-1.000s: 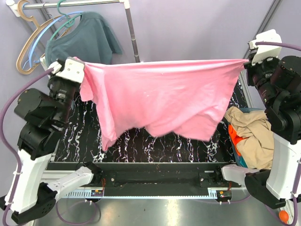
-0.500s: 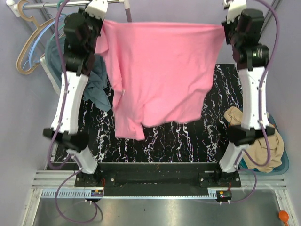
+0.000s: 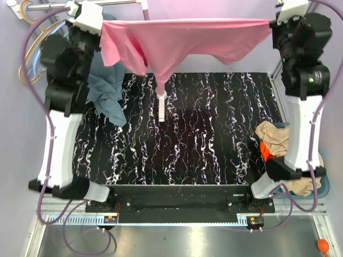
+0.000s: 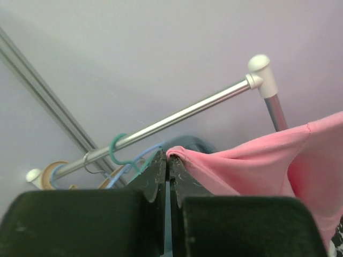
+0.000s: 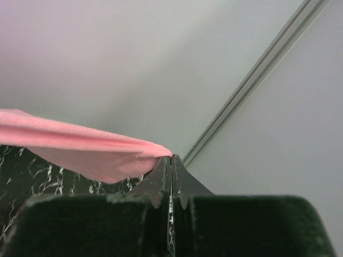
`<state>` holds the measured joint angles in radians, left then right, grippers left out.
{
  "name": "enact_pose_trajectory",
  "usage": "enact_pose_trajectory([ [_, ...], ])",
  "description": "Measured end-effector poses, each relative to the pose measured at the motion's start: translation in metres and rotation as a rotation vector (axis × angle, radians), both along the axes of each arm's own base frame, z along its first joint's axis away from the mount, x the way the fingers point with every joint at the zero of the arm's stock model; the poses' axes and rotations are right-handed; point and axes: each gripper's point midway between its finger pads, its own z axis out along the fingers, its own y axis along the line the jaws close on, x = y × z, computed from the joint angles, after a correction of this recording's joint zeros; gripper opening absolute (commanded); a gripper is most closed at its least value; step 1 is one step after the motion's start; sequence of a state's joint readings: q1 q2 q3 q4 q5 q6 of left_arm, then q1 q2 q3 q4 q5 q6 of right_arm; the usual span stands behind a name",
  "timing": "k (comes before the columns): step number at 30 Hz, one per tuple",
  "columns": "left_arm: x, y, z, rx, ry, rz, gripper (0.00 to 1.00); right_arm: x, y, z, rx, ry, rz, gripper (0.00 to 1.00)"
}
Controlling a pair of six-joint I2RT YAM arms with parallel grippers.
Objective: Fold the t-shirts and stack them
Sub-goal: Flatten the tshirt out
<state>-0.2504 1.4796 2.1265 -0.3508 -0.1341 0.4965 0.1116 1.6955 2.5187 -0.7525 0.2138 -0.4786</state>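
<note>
The bright pink cotton t-shirt (image 3: 182, 40) hangs in the air along the 12 o'clock edge of the black, white-veined marble-pattern table (image 3: 214, 139). It is stretched sideways between the two raised arms. Its top edge runs nearly straight from 11 o'clock to 1 o'clock. The cloth below sags in loose folds, deepest left of centre, where a narrow tail droops towards the table without touching it.

The left gripper (image 4: 168, 160) is at 11 o'clock. Its black fingers are pressed together on one corner of the pink hem, and the pinched fold bulges just above the tips. The right gripper (image 5: 172, 159) is at 1 o'clock and is likewise clamped tight on the opposite corner, with the fabric running off to its left in a taut fold.

Behind the left arm, at 10 to 11 o'clock, a silver metal clothes rail (image 4: 182, 115) with white plastic end caps carries a green hanger hook (image 4: 119, 152) and a pale wooden hanger (image 3: 27, 59). A dusty teal-blue shirt (image 3: 107, 93) hangs there in a crumpled mass, overlapping the table's left far corner.

At 3 to 4 o'clock, off the table's right edge and partly hidden by the right arm, lies a rumpled tan-beige t-shirt (image 3: 273, 136). A patch of orange cloth (image 3: 265, 151) is tucked against it and is probably another t-shirt, though too little shows to be sure.
</note>
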Motion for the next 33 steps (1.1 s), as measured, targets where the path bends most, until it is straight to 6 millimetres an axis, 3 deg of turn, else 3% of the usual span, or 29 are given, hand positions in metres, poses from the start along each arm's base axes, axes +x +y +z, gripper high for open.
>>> enact_pose_trajectory([
  [3,-0.034,0.001,0.002,-0.002,-0.033,-0.033,0.00,-0.028,0.001,-0.006,0.015,0.001,0.024,0.00],
  [5,-0.042,-0.003,-0.023,0.005,0.001,-0.056,0.00,-0.044,0.003,-0.029,0.026,0.031,0.041,0.00],
  [7,-0.041,-0.014,-0.067,0.025,0.080,-0.087,0.00,-0.052,0.004,-0.073,0.030,0.110,0.049,0.00],
  [8,-0.037,-0.020,-0.096,0.039,0.131,-0.102,0.00,-0.055,0.004,-0.098,0.030,0.155,0.050,0.00],
  [10,-0.027,-0.034,-0.174,0.085,0.286,-0.136,0.00,-0.059,0.004,-0.155,0.027,0.271,0.051,0.00],
  [12,-0.023,-0.045,-0.264,0.147,0.481,-0.167,0.00,-0.058,0.005,-0.215,0.022,0.401,0.058,0.00],
  [14,-0.034,-0.047,-0.350,0.224,0.693,-0.187,0.00,-0.064,0.006,-0.269,0.017,0.534,0.062,0.00],
  [16,-0.057,-0.041,-0.405,0.295,0.860,-0.200,0.00,-0.073,0.006,-0.301,0.013,0.621,0.061,0.00],
  [17,-0.064,-0.038,-0.415,0.324,0.899,-0.205,0.00,-0.075,0.005,-0.305,0.013,0.636,0.060,0.00],
  [20,-0.067,-0.035,-0.402,0.356,0.863,-0.208,0.00,-0.081,0.005,-0.293,0.020,0.598,0.059,0.00],
  [23,-0.062,-0.032,-0.369,0.356,0.778,-0.184,0.00,-0.083,0.004,-0.269,0.029,0.539,0.054,0.00],
  [27,-0.045,-0.030,-0.294,0.309,0.609,-0.133,0.00,-0.068,0.005,-0.224,0.045,0.443,0.050,0.00],
  [30,-0.033,-0.029,-0.222,0.245,0.454,-0.096,0.00,-0.049,0.006,-0.186,0.050,0.374,0.048,0.00],
  [33,-0.024,-0.028,-0.163,0.191,0.336,-0.064,0.00,-0.028,0.008,-0.145,0.055,0.304,0.051,0.00],
])
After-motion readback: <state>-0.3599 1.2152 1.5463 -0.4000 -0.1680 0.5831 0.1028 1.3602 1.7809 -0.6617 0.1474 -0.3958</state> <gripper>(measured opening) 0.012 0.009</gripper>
